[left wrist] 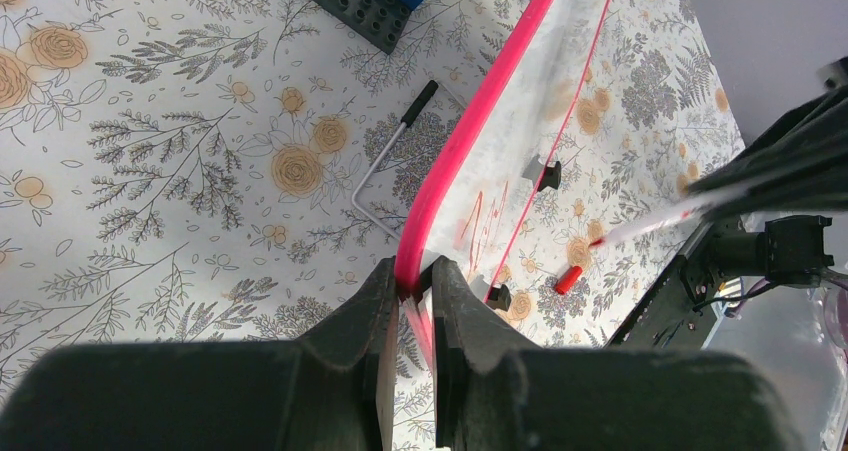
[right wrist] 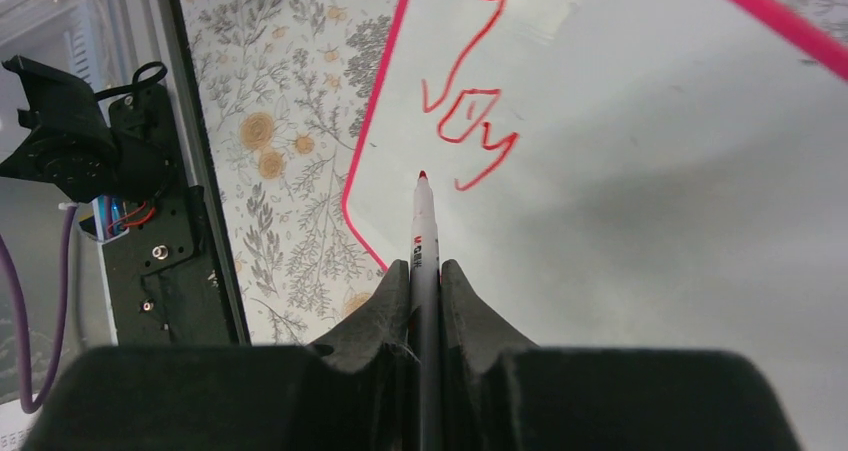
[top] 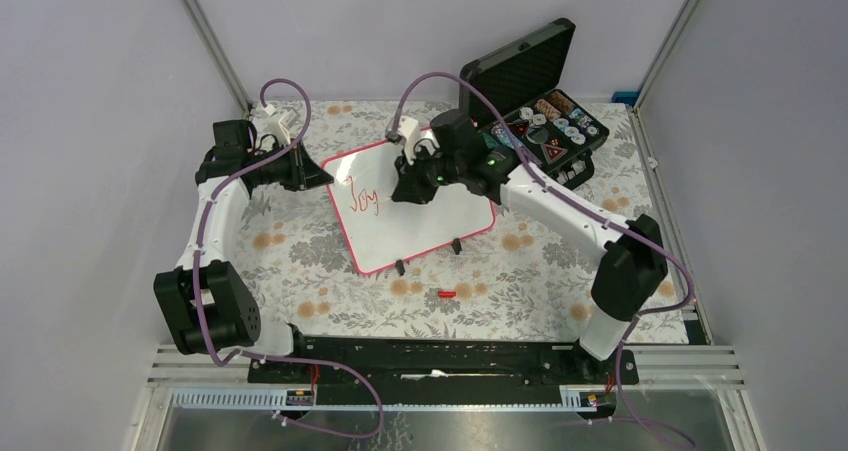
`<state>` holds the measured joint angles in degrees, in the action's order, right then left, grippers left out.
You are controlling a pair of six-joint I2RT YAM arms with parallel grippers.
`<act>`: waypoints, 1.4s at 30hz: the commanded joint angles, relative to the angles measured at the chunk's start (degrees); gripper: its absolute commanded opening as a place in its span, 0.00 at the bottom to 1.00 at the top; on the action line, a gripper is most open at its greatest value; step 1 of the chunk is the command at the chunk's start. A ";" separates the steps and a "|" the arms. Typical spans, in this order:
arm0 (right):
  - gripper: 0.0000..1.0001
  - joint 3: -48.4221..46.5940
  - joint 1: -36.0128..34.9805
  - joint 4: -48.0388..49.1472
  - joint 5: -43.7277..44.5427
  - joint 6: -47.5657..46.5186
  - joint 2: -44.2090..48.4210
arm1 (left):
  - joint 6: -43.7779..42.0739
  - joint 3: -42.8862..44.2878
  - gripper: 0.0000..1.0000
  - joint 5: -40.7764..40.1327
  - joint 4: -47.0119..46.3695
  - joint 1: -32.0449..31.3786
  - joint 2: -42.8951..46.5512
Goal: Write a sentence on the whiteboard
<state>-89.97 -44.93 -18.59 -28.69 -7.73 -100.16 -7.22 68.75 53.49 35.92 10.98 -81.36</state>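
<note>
The whiteboard (top: 425,229), white with a pink-red rim, lies tilted on the flowered table. The sentence (top: 362,201) is only the red word "Joy" near the board's left end, and it shows closer in the right wrist view (right wrist: 470,111). My left gripper (top: 322,176) is shut on the board's rim (left wrist: 465,136) at its left corner, jaws (left wrist: 413,276) pinching the pink edge. My right gripper (top: 410,186) is shut on a red-tipped marker (right wrist: 424,226). The marker's tip is held clear of the board surface (right wrist: 650,221), near the word.
An open black case (top: 540,121) full of small parts stands behind the board at the right. The marker's red cap (top: 446,294) lies on the table in front of the board. A bent wire leg of the board's stand and a dark studded plate (left wrist: 360,1) show beside the board's edge.
</note>
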 commanded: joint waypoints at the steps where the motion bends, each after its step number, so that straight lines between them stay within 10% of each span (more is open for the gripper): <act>1: 0.00 1.14 3.09 0.59 -0.72 -1.61 4.33 | -2.71 -0.23 0.00 -1.99 -3.23 -0.49 1.43; 42: 0.00 -3.57 0.38 2.93 10.65 -2.36 -3.14 | -2.58 -0.28 0.00 -1.89 -3.23 -0.50 1.56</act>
<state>-90.32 -44.14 -17.30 -19.99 -9.41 -102.56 -7.20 68.75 53.56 35.92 10.98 -81.36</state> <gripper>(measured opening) 0.158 0.139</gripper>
